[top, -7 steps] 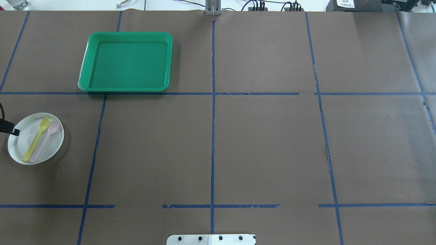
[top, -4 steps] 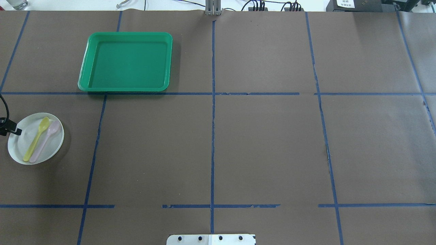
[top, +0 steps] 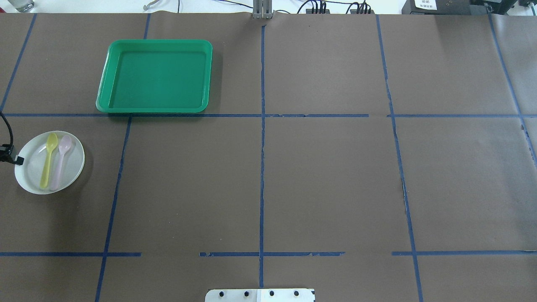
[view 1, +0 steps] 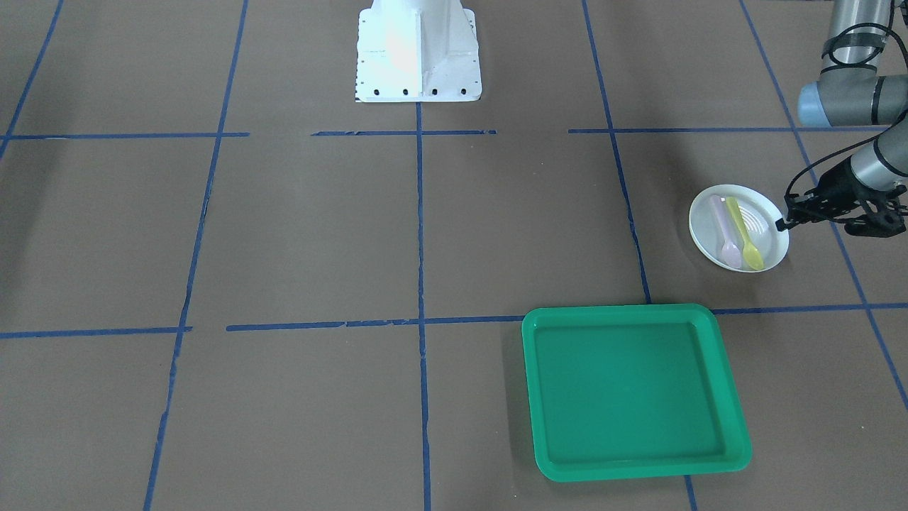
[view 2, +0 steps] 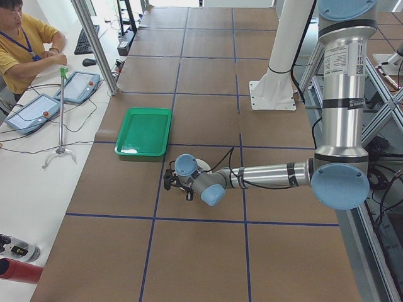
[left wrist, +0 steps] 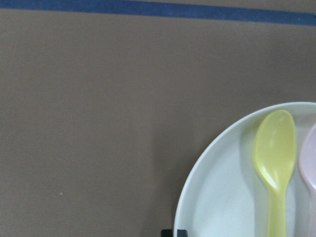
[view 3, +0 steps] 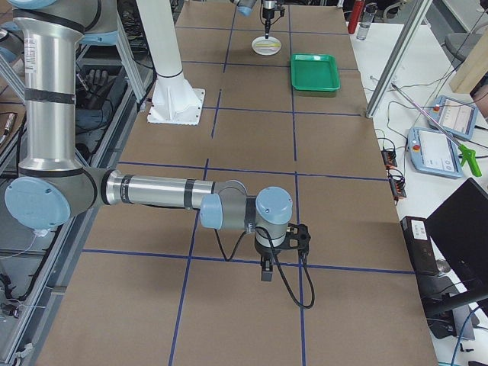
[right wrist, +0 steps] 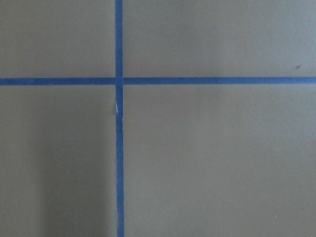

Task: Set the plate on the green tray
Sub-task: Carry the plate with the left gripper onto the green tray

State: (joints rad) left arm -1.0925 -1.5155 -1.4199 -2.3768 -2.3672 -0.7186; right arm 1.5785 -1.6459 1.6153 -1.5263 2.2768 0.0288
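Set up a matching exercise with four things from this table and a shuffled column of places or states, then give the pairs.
Things:
1. plate
2. green tray
3. yellow spoon
4. left gripper

Places or states:
A. at the plate's rim
B. white, carrying two spoons
C. nothing in it
D. lying beside a pink spoon

Pairs: 1-B, 2-C, 3-D, 4-A

plate (top: 74, 164) far out on the robot's left, two spoons (top: 48, 159) side by side on it, tray (top: 155, 75) farther forward, nearer the middle.
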